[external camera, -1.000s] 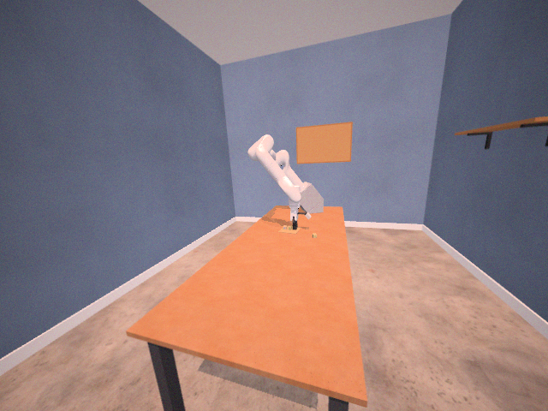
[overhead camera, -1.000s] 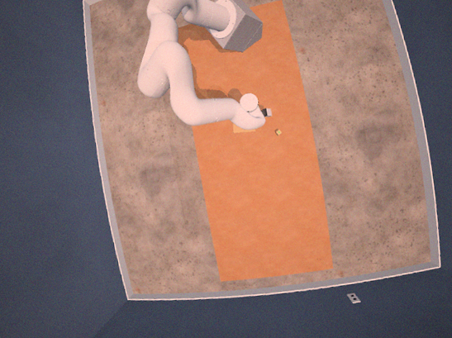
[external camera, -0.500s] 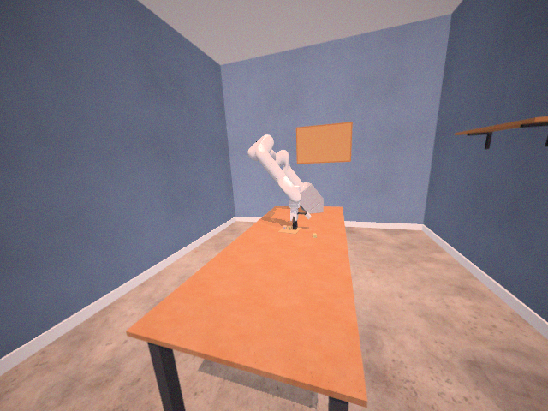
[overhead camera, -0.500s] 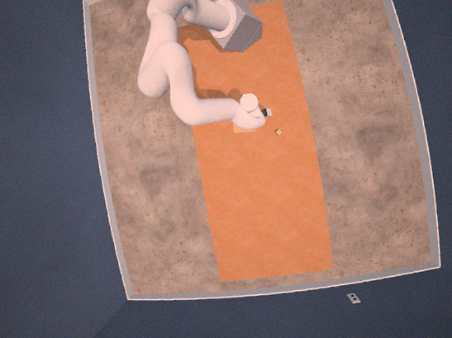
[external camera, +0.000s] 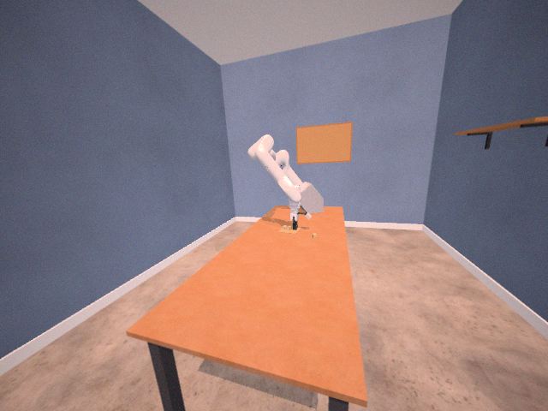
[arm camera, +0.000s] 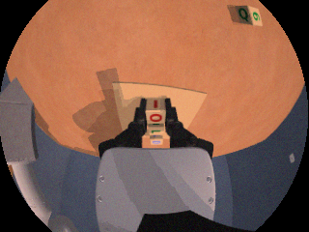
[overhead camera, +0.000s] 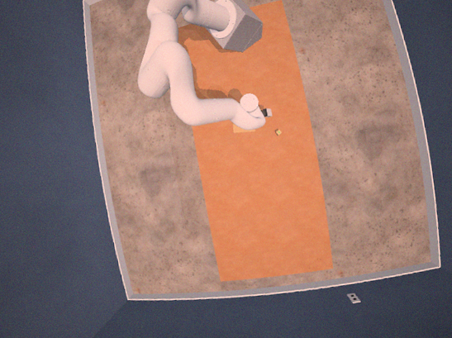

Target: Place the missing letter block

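My gripper (arm camera: pixel 155 105) is shut on a small tan block (arm camera: pixel 154 127) that shows a red "O" on the face turned to the wrist camera. It holds the block over the near edge of the pale tan mat (arm camera: pixel 169 96). In the top view the gripper (overhead camera: pixel 264 112) is at the mat's right side, and the arm covers most of the mat (overhead camera: pixel 241 128). Other blocks on the mat are partly hidden by my fingers and arm. Another block (arm camera: pixel 245 14) lies on the table off the mat, with a dark "Q" on one face and a green mark on the face beside it. It also shows in the top view (overhead camera: pixel 278 132).
The long orange table (overhead camera: pixel 260 171) carries the robot base (overhead camera: pixel 237 25) at one end. The table edges lie close on both sides of the mat area. In the side view the gripper (external camera: pixel 294 224) stands low over the mat (external camera: pixel 289 229), and the loose block (external camera: pixel 314 235) lies to its right.
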Controlling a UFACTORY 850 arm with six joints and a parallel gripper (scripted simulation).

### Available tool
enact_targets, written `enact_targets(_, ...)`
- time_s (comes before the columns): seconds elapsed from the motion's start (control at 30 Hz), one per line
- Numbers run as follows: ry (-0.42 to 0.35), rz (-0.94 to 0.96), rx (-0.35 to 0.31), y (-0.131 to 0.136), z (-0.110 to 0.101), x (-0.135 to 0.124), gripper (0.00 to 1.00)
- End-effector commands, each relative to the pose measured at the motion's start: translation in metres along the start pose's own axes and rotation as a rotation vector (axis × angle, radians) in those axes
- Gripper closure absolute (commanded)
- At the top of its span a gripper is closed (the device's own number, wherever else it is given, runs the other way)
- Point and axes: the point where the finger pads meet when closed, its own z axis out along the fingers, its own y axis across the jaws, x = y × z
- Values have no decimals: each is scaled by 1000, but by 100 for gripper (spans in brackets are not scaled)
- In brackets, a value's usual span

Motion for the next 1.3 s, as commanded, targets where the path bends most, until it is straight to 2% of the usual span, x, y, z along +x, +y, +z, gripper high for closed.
enact_targets(0.0,0,0,-1,1,-1,0,79)
enact_targets(1.27,0,0,-1,1,3,0,79)
